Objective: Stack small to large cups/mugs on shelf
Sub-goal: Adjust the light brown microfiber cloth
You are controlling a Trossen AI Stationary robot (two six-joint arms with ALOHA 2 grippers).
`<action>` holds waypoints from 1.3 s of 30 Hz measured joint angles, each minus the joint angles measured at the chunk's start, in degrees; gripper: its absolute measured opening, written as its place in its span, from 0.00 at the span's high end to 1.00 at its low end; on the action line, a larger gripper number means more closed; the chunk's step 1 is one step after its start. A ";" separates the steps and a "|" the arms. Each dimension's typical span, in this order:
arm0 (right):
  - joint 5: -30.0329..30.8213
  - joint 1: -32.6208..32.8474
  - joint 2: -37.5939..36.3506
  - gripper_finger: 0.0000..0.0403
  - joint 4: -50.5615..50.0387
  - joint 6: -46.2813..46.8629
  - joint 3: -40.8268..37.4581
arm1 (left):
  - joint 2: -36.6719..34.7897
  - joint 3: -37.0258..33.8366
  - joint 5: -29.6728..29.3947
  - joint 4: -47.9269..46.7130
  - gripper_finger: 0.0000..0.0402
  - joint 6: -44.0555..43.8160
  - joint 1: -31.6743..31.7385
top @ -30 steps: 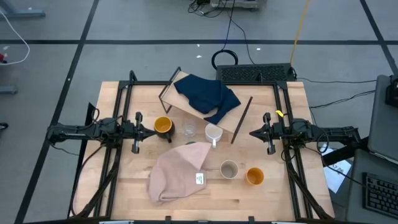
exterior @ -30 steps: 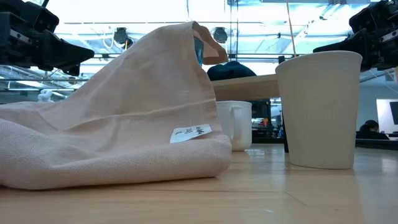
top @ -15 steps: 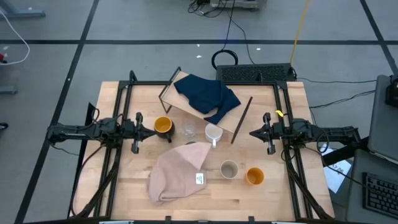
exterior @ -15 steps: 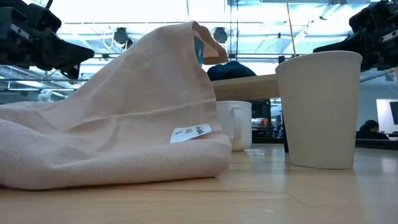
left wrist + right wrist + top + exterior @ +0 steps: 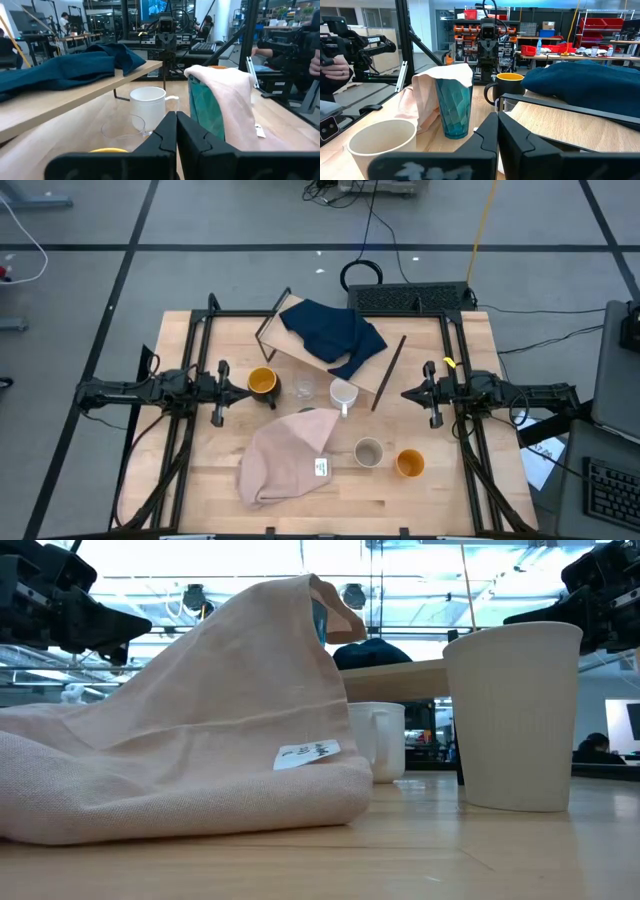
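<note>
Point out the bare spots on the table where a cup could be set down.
Bare: the front strip below the pink cloth and beige cup; the left side under the black mug. Crowded: mid-table around the white mug, glass and shelf.

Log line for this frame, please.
left gripper: shut, idle | right gripper: shut, idle | cups on table | shelf: navy cloth on it

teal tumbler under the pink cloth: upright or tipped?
Upright. The teal tumbler stands on its base on the table, with the pink cloth draped over its rim and down one side.
</note>
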 joint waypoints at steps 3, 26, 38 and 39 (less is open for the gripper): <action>-0.02 0.01 0.01 1.00 0.14 0.01 0.01 | 0.00 0.01 0.00 0.02 0.99 -0.27 -0.01; -0.04 0.02 0.01 1.00 7.54 6.23 -0.01 | 0.32 0.01 6.17 22.31 0.99 -1.00 -0.02; 3.29 -0.28 -0.01 1.00 7.35 2.76 0.01 | 9.20 10.59 3.31 15.55 0.69 2.60 -0.36; 3.97 -0.27 -0.01 1.00 7.11 2.45 0.00 | 10.97 13.00 3.45 12.34 0.65 2.46 -0.60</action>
